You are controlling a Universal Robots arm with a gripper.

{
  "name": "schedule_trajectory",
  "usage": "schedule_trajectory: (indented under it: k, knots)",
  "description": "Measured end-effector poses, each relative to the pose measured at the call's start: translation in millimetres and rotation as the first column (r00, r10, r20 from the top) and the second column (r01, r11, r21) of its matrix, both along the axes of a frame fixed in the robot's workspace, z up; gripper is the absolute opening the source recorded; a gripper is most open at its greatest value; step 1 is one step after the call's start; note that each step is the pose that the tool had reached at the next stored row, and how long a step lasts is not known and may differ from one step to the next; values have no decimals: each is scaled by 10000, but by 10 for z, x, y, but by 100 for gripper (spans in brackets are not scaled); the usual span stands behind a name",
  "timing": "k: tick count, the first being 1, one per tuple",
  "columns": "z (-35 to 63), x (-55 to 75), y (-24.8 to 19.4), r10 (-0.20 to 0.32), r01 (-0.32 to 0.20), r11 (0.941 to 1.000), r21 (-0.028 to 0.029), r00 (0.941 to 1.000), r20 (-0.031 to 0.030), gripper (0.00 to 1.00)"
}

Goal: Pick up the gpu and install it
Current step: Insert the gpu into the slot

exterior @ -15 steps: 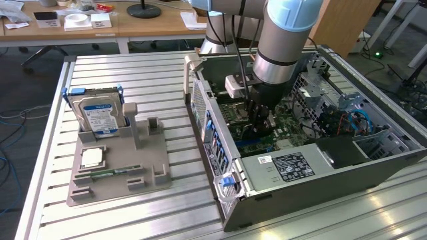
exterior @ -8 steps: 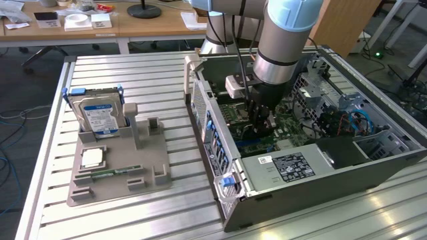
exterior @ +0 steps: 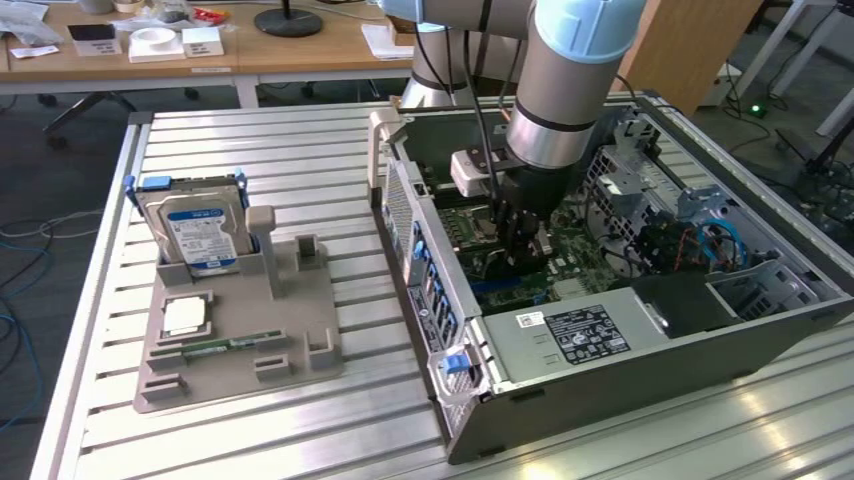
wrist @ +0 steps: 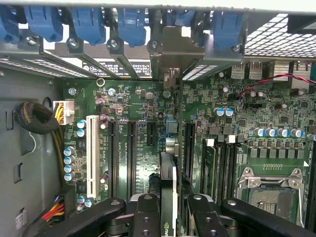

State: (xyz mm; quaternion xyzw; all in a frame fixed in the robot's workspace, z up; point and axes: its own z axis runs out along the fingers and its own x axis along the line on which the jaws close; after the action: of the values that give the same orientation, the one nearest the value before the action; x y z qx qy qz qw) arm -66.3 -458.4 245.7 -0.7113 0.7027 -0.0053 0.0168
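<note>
1. Slatted metal desk (exterior: 267, 140) carries the open PC case (exterior: 416, 225); wooden tables (exterior: 294, 55) behind, cables (exterior: 27, 240) on the floor.
2. I see jaws clenched on the gpu (wrist: 168, 180), edge-on above the motherboard (wrist: 140, 148) inside the case.
3. Its lower edge is hidden; can't tell if seated.

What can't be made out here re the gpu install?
- Wrist view: whether the gpu is seated; it is edge-on, and the card itself hides its connector edge.
- Exterior view: the card's slot, blocked by the gripper and arm.
- Exterior view: hard drive label text, too small.
</note>
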Motion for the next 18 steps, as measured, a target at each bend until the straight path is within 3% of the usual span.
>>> schedule_trajectory:
  k: [18]
  knots:
    - [-18,0,-5,-138,138,9999,-30,9999,0,26]
